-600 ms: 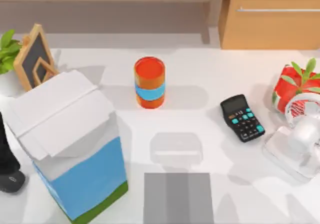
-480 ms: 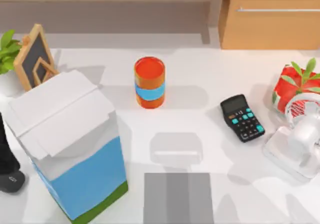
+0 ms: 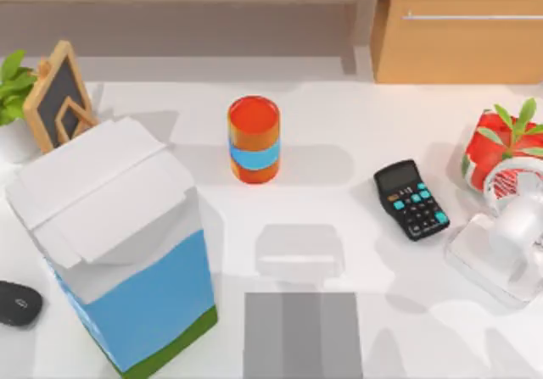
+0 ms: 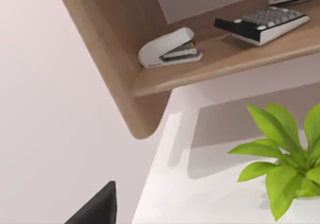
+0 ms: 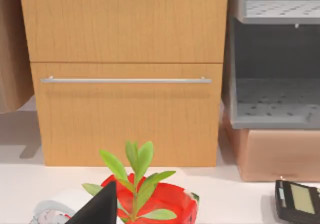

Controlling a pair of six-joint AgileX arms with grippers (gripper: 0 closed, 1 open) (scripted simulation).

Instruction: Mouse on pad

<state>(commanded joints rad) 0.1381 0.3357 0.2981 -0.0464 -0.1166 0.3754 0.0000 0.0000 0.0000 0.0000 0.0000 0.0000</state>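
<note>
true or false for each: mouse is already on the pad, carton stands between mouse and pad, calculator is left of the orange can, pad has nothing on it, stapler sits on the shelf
1. The mouse is already on the pad. False: it lies on the table at the top view's far left edge, well apart from the pad at the bottom middle.
2. The carton stands between the mouse and the pad. True.
3. The calculator is left of the orange can. False: it lies to the can's right in the top view.
4. The pad has nothing on it. True.
5. A stapler sits on the wooden shelf. True, as the left wrist view shows.
</note>
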